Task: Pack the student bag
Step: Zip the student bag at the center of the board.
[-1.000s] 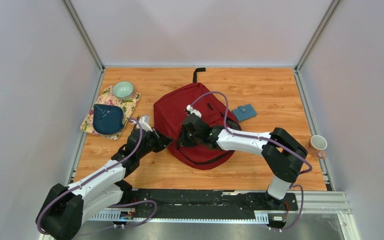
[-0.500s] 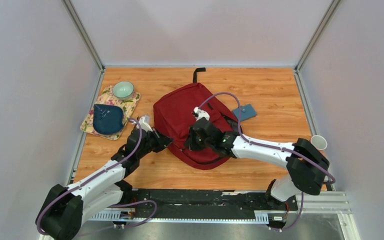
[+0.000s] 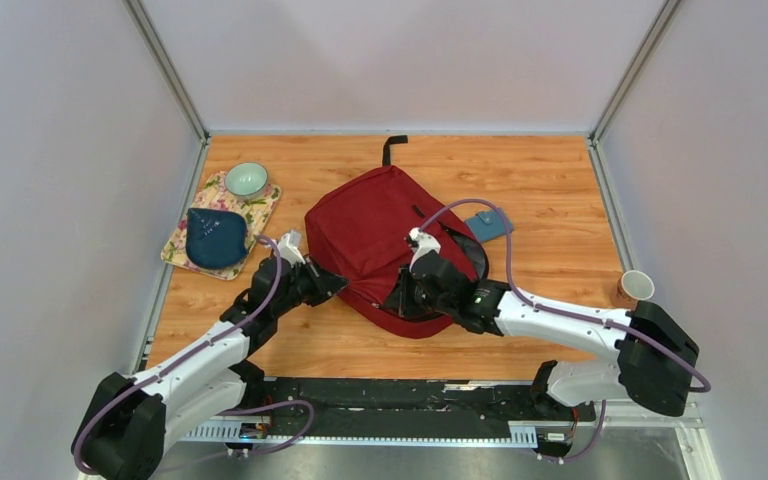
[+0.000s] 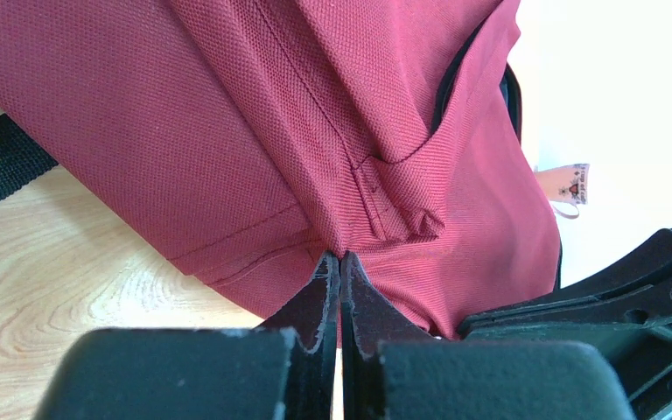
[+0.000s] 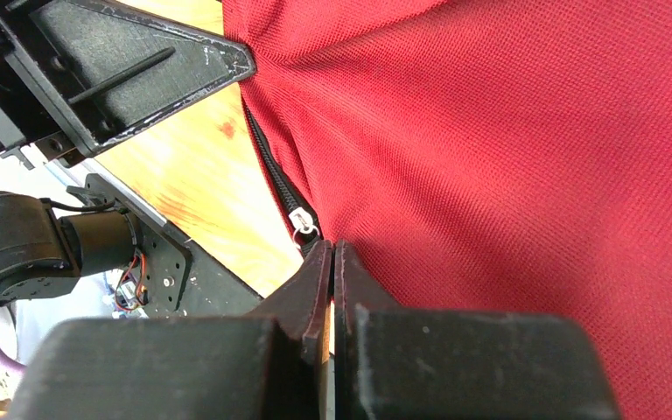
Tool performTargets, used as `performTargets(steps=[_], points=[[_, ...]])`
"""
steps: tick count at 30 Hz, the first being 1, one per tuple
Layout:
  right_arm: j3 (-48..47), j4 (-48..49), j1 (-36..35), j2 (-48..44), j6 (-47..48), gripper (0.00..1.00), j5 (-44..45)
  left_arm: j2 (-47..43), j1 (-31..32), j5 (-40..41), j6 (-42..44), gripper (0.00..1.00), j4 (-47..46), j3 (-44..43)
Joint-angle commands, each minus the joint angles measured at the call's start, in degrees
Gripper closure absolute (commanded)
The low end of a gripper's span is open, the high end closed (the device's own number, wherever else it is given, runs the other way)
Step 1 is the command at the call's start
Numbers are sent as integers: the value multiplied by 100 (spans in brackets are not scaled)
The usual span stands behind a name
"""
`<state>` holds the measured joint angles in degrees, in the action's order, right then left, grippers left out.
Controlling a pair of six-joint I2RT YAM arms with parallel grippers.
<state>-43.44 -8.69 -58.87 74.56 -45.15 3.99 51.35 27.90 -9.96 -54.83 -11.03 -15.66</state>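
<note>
My R hand (image 5: 333, 254) clenched, zip slider (image 5: 304, 229) just left of its tips on student bag (image 5: 507, 131); L hand (image 4: 340, 267) clenched at bag's left edge.

The left arm (image 3: 192, 362) and right arm (image 3: 560, 318) are each built of smooth white link shells joined by bulky black joint housings, and a lilac cable (image 3: 508, 265) is looped along each. A small green light (image 3: 479, 297) is seen near the right wrist. The fingers (image 4: 311, 306) of the left gripper (image 4: 339, 262) and right gripper (image 5: 332, 249) are moulded in matte black, wedge-shaped, with pale scuffs along the edges.
</note>
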Motion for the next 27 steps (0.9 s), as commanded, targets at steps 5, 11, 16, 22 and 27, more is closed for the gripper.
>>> performTargets(steps=[5, 11, 16, 22, 27], points=[[151, -440, -45, -626, 32, 100, 207, -240, -329, 213, 350, 100, 513, -86], [292, -581, -54, -943, 15, 100, 252, -459, -610, 135, 455, 100, 751, 1], [407, -555, -54, -1058, -99, 100, 23, -591, -742, 47, 482, 100, 848, 54], [284, -564, -45, -875, -240, 100, -310, -618, -751, -796, 158, 67, 129, 396], [222, -344, -37, -601, -258, 100, -645, -802, -638, -1386, -502, 34, -585, 819]])
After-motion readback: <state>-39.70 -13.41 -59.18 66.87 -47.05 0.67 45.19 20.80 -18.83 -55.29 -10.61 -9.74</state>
